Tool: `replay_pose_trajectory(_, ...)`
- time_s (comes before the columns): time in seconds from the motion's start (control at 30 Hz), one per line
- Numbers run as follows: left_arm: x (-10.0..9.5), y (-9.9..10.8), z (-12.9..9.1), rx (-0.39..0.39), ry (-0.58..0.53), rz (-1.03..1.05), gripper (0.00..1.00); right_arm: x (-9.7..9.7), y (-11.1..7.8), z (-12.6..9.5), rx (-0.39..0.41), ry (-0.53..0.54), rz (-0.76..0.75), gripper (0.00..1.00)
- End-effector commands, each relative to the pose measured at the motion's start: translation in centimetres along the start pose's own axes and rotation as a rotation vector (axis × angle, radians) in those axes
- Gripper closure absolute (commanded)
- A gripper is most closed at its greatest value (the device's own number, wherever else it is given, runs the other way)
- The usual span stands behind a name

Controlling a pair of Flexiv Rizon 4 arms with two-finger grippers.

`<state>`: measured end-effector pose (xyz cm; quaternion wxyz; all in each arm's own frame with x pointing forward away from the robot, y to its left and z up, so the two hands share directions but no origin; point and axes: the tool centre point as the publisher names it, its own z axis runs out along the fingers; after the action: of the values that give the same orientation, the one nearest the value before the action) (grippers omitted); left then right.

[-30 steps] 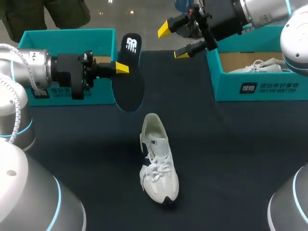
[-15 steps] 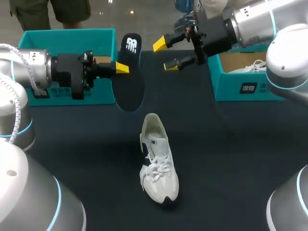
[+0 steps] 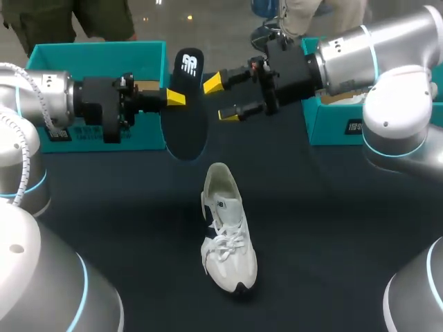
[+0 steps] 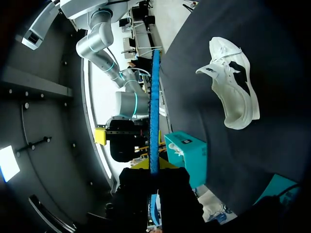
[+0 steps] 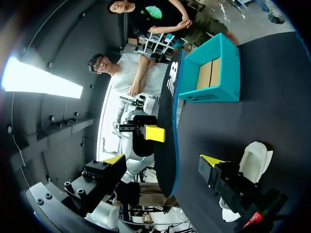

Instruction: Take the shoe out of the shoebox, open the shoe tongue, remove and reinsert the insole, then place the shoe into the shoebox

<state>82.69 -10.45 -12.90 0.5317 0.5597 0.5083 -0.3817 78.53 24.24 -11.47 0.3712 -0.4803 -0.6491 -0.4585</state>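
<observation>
Right gripper (image 3: pixel 221 98) was advanced toward insole (image 3: pixel 185 114), jaws apart; left gripper (image 3: pixel 174 97) clamped on its edge. Insole judged light, floppy: free edge to be pinched.

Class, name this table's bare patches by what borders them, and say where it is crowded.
Bare dark table lies between the white sneaker and the right teal shoebox, and between the sneaker and the left teal shoebox. Crowded: between the boxes, where the left gripper holds the black insole and the open right gripper hangs close by.
</observation>
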Motion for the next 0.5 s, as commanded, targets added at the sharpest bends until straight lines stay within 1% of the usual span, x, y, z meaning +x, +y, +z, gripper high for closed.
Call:
replay_pose_trajectory(0.03, 0.1, 0.0, 0.1, 0.0, -0.001, 0.002, 1.0, 0.1, 1.4, 2.4, 0.028, 0.022, -0.01, 0.0)
replay_pose_trajectory(0.17, 0.1, 0.0, 0.1, 0.0, -0.001, 0.002, 1.0, 0.7, 1.8, 3.7, 0.052, 0.034, -0.007, 0.0)
replay_pose_trajectory(0.27, 0.1, 0.0, 0.1, 0.0, -0.001, 0.002, 1.0, 0.9, 1.8, 4.1, 0.055, 0.04, -0.009, 0.0)
replay_pose_trajectory(0.5, 0.1, 0.0, 0.1, 0.0, -0.001, 0.002, 1.0, 0.6, 0.6, 4.5, 0.033, 0.053, 0.013, 0.0)
